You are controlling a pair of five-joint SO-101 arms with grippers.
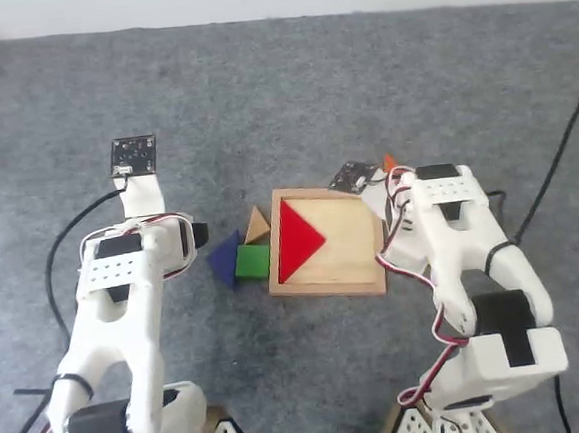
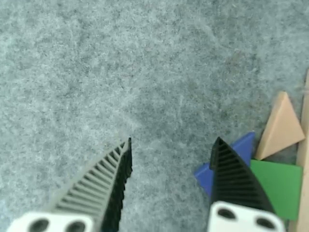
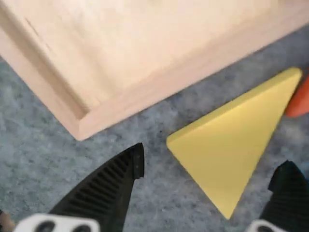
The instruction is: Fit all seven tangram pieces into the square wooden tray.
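The square wooden tray [image 1: 358, 261] lies at mid-table with a big red triangle [image 1: 296, 238] in its left half. Just left of the tray lie a tan triangle [image 1: 258, 224], a green piece [image 1: 253, 261] and a blue piece [image 1: 225, 258]. My left gripper [image 2: 172, 142] is open over bare carpet, one finger [image 2: 231, 179] right beside the blue piece [image 2: 241, 150]. My right gripper [image 3: 214, 157] is open, its fingers either side of a yellow triangle [image 3: 231, 145] lying just outside the tray's corner [image 3: 82, 121]. An orange piece [image 3: 299, 99] touches the yellow triangle's far tip.
Grey carpet covers the table. The orange piece [image 1: 389, 162] and a small black board [image 1: 352, 177] sit behind the tray's far right corner. A cable [image 1: 556, 160] runs along the right side. Open carpet lies ahead of and left of the left arm [image 1: 125, 290].
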